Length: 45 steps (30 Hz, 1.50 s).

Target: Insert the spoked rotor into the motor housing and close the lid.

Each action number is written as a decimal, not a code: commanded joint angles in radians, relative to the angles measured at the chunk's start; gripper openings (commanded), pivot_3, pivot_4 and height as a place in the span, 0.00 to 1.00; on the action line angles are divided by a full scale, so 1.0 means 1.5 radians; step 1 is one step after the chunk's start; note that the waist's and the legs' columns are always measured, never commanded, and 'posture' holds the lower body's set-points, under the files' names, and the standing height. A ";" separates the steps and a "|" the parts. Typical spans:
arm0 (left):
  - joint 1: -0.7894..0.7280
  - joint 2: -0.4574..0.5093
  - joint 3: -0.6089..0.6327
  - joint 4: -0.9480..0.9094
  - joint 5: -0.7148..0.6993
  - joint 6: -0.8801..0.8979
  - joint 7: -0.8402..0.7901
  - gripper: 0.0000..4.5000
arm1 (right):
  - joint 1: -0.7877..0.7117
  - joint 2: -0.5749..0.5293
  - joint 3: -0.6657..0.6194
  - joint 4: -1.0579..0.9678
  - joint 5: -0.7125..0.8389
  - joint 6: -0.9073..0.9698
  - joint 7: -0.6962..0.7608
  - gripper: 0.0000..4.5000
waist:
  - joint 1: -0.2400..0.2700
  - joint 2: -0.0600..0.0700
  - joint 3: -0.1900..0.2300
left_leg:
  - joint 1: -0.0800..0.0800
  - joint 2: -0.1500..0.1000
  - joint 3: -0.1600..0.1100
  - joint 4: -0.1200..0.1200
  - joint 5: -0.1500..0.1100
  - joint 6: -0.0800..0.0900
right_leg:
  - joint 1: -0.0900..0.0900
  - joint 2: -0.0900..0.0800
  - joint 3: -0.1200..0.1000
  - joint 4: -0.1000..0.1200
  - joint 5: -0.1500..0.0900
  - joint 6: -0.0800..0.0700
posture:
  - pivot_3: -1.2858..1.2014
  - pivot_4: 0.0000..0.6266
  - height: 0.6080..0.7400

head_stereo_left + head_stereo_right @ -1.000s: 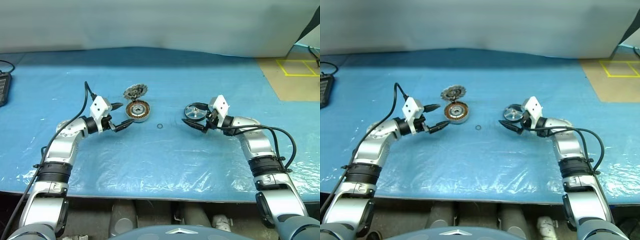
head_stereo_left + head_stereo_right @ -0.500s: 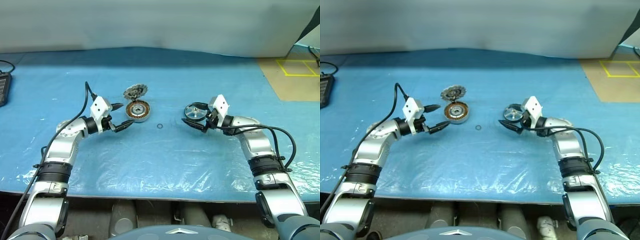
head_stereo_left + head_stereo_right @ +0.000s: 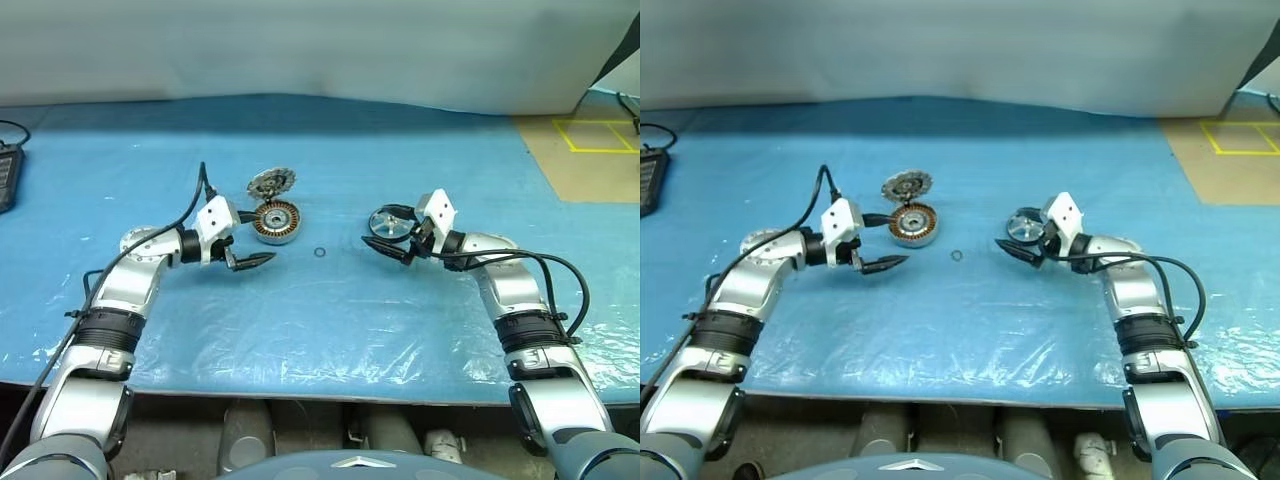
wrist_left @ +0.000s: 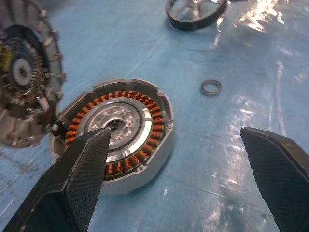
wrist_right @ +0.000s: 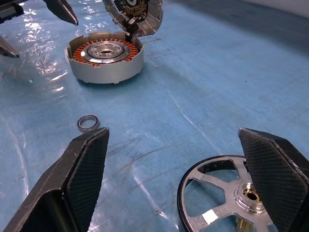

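Blue plastic sheet covers table; pale wall behind; both jaws wide, empty.

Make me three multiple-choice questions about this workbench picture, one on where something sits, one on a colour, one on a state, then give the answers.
1. Where does the small dark ring lie on the blue plastic-covered table?
A. Between the silver round motor housing and the black-rimmed spoked rotor
B. Inside the housing
C. On top of the rotor

2. What colour are the windings in the motor housing?
A. Green
B. Copper orange
C. White

3. How does the right gripper stand?
A. Shut on the rotor
B. Fingers open, holding nothing
C. Shut on the ring

Answers:
1 A, the ring lies on bare table between the housing and the spoked rotor.
2 B, the left wrist view shows an orange coil ring.
3 B, its two fingers stand wide apart on either side of the rotor, which rests on the table.
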 commanded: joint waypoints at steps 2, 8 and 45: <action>-0.099 0.029 -0.038 0.062 0.037 -0.092 -0.086 1.00 | 0.002 0.003 -0.009 -0.026 0.006 -0.014 -0.013 0.99 | 0.001 0.000 0.000 | 0.000 0.000 0.000 0.000 0.000 0.000 | 0.000 0.000 0.000 0.000 0.000 0.000 | 0.52 0.24 1.00; -0.257 0.009 -0.105 0.239 0.113 -0.241 -0.156 1.00 | 0.016 0.013 -0.005 -0.036 0.006 -0.016 -0.022 0.99 | 0.004 0.000 0.000 | 0.000 -0.001 0.000 0.000 0.000 0.000 | 0.000 0.000 0.000 0.000 0.000 0.000 | 0.52 0.24 1.00; -0.463 -0.096 -0.211 0.612 0.400 -0.410 -0.002 1.00 | 0.050 0.007 -0.018 -0.080 0.012 -0.005 -0.059 0.99 | 0.018 0.000 0.000 | -0.001 -0.001 -0.002 0.000 0.000 -0.001 | 0.000 0.000 -0.001 0.001 0.002 0.003 | 0.52 0.24 1.00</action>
